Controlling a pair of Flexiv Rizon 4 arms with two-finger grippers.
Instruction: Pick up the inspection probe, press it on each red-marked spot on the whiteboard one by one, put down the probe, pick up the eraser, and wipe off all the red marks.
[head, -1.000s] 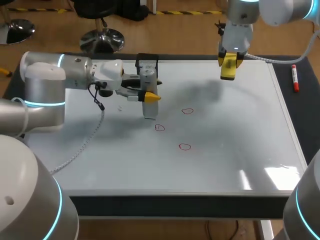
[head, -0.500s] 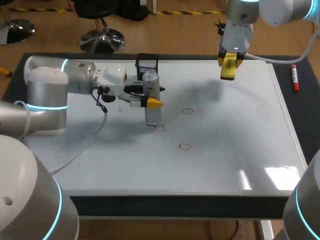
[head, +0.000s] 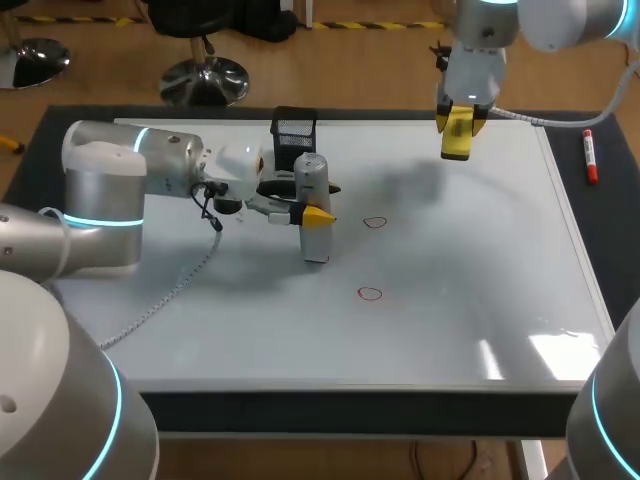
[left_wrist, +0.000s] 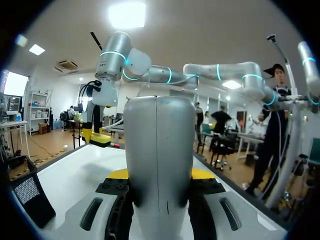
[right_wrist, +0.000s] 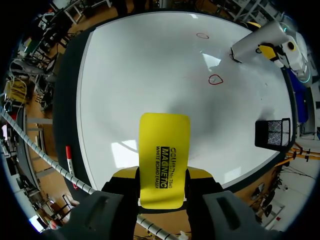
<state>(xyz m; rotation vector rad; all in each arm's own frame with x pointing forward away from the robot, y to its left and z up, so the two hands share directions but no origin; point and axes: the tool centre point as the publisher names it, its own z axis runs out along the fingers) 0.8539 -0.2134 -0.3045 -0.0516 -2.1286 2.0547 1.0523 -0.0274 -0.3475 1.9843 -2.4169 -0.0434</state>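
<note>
My left gripper (head: 312, 206) is shut on the grey inspection probe (head: 314, 215), which stands upright with its lower end on the whiteboard (head: 450, 300). Two red marks (head: 375, 222) (head: 370, 293) show to the right of the probe, one nearer the front and one farther back than its lower end. In the left wrist view the probe (left_wrist: 159, 160) fills the space between the yellow fingertips (left_wrist: 202, 173). My right gripper (head: 457, 128) hangs over the board's far side, shut on the yellow eraser (head: 456, 134). The right wrist view shows the eraser (right_wrist: 164, 160) between the fingers, and beyond it two red marks (right_wrist: 216, 80) (right_wrist: 202, 36) and the probe (right_wrist: 255, 42).
A black mesh basket (head: 294, 128) stands at the board's far edge, just behind the probe. A red marker (head: 590, 157) lies on the dark table to the right of the board.
My left gripper has carried the probe to the right and toward the front, and the probe now covers the red mark seen beside it earlier. The right arm has stayed still.
</note>
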